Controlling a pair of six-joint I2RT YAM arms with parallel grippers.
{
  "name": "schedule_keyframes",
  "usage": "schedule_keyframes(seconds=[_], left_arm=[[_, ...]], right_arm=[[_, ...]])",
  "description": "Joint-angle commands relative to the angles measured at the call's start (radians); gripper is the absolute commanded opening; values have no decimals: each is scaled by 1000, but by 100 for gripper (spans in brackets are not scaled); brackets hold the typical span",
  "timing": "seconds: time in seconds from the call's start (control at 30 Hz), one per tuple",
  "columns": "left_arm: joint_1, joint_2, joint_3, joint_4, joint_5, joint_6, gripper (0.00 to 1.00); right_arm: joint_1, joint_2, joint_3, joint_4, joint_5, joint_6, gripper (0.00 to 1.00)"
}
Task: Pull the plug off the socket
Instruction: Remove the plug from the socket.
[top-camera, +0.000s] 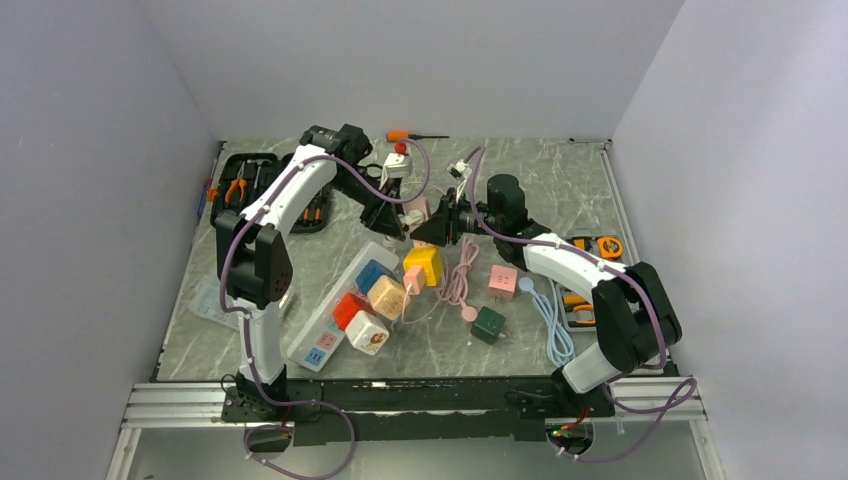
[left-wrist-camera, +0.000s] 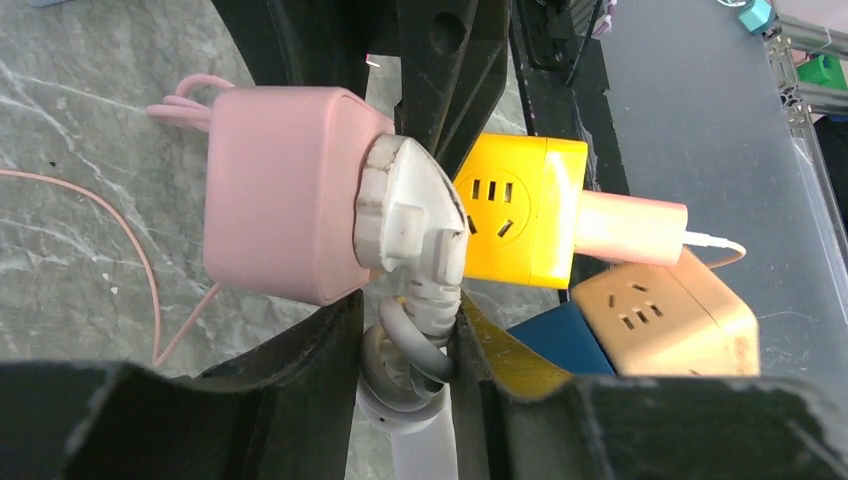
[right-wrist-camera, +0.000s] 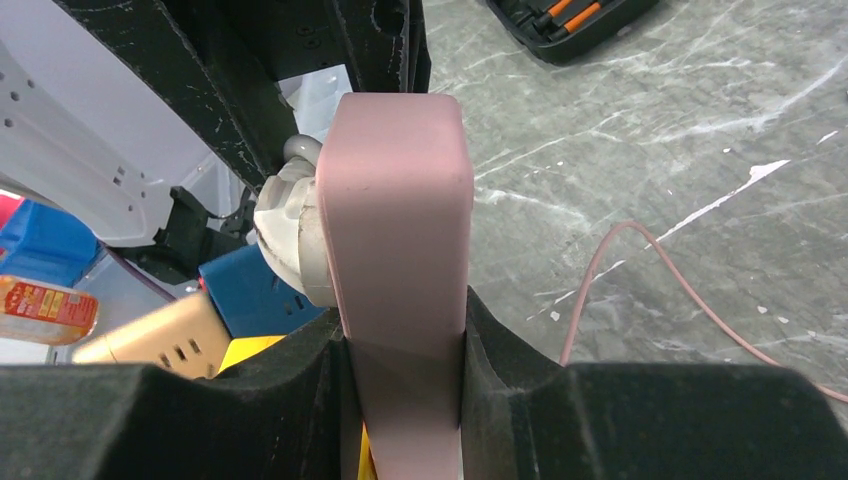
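Top: both arms meet over the middle of the desk (top-camera: 560, 190). The left gripper (top-camera: 398, 220) and right gripper (top-camera: 441, 226) face each other, with the pink socket (top-camera: 417, 207) between them.

Left wrist: the white plug (left-wrist-camera: 410, 215) is seated in the socket (left-wrist-camera: 280, 190). The left gripper (left-wrist-camera: 410, 390) is clenched on the plug's neck. A yellow cube (left-wrist-camera: 520, 210) lies beyond.

Right wrist: the right gripper (right-wrist-camera: 405, 400) grasps the socket (right-wrist-camera: 400, 230) by two opposite faces. The plug (right-wrist-camera: 290, 230) sits flush against its left side.
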Motion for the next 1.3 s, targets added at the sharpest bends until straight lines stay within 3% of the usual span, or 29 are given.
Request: schedule_keyframes(seconds=[0.0, 0.33, 0.57, 0.77, 0.87, 1.0, 1.07, 1.27], left_arm=[[-8, -39, 51, -20, 89, 27, 39], [9, -89, 11, 70, 62, -6, 58], [32, -101, 29, 74, 76, -19, 47], [22, -94, 22, 59, 112, -11, 46], [4, -77, 22, 12, 111, 36, 40], [-5, -38, 56, -88, 139, 110, 10], [-4, -49, 45, -93, 150, 124, 2], [-4, -102, 9, -107, 187, 172, 0]], right_arm=[[11, -21, 106, 153, -50, 21, 0], [29, 0, 102, 143, -65, 16, 0], [30, -4, 99, 97, -66, -12, 0], [37, 10, 114, 83, -72, -16, 0], [40, 13, 126, 63, -69, -30, 0], [40, 8, 132, 40, -69, -46, 0], [40, 7, 134, 26, -66, -57, 0], [15, 33, 128, 36, -76, -47, 0]])
